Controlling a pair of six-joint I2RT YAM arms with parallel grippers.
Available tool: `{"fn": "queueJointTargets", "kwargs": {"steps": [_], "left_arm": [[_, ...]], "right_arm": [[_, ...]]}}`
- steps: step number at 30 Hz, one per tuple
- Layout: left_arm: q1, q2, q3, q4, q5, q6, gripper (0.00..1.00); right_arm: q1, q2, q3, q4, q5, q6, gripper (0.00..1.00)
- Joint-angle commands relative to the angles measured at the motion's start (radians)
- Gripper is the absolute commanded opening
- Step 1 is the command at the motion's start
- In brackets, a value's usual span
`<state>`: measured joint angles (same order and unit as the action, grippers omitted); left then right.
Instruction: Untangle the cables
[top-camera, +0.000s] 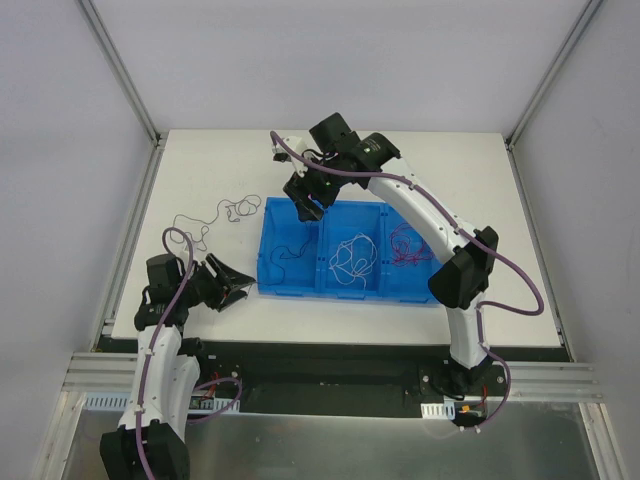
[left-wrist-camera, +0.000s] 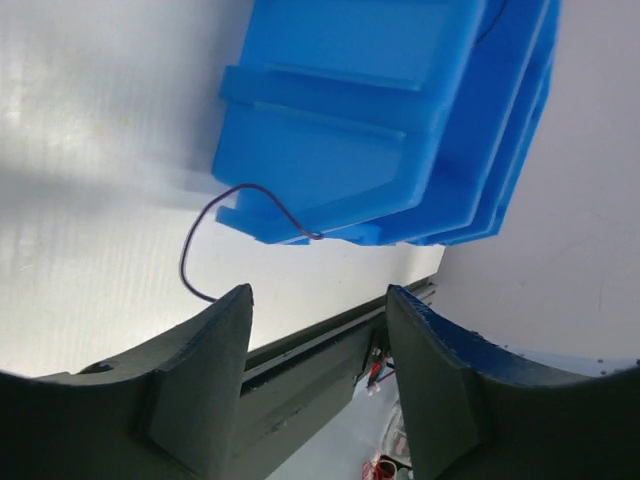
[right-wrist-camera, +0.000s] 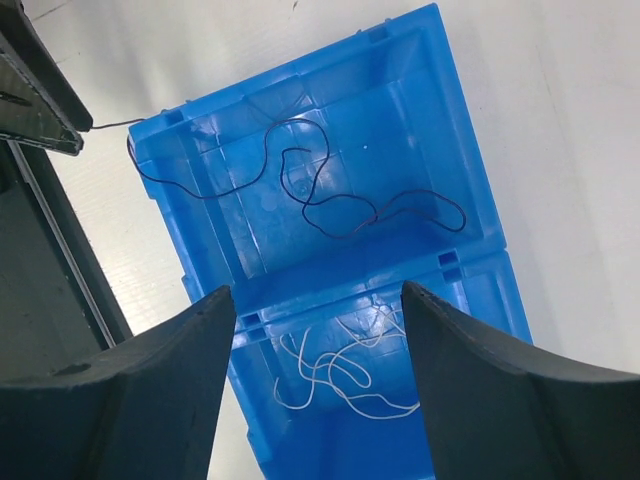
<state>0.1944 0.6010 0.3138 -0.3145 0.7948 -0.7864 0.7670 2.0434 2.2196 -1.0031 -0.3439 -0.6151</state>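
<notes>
Three blue bins (top-camera: 322, 289) stand side by side mid-table. The left bin holds a dark purple cable (top-camera: 285, 256), the middle a white cable (top-camera: 351, 258), the right a red cable (top-camera: 408, 245). Another dark cable (top-camera: 213, 214) lies loose on the table to the left. My right gripper (top-camera: 306, 205) hovers open and empty above the left bin; its wrist view shows the dark cable (right-wrist-camera: 330, 190) and the white cable (right-wrist-camera: 345, 372) below the gripper (right-wrist-camera: 318, 298). My left gripper (top-camera: 243, 290) is open and empty beside the left bin's near corner, where a dark cable end (left-wrist-camera: 197, 245) hangs over the edge.
The white table (top-camera: 480, 190) is bounded by metal frame posts and grey walls. Its near edge with the rail (left-wrist-camera: 310, 345) lies just past my left gripper (left-wrist-camera: 318, 300). The bin wall (left-wrist-camera: 340, 130) fills the upper left wrist view.
</notes>
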Motion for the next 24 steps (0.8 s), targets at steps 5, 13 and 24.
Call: {"fn": "queueJointTargets", "kwargs": {"steps": [5,13,24], "left_arm": [[-0.023,-0.035,0.013,-0.175,-0.221,-0.059,0.47],[-0.082,-0.011,0.051,-0.206,-0.364,-0.047,0.59],[-0.139,0.144,0.002,-0.112,-0.284,-0.070,0.49]], "right_arm": [[-0.014,-0.120,-0.046,0.035,0.029,-0.012,0.70],[-0.023,-0.126,-0.054,0.041,0.025,-0.012,0.70],[-0.024,-0.124,-0.058,0.052,0.071,-0.003,0.65]]}}
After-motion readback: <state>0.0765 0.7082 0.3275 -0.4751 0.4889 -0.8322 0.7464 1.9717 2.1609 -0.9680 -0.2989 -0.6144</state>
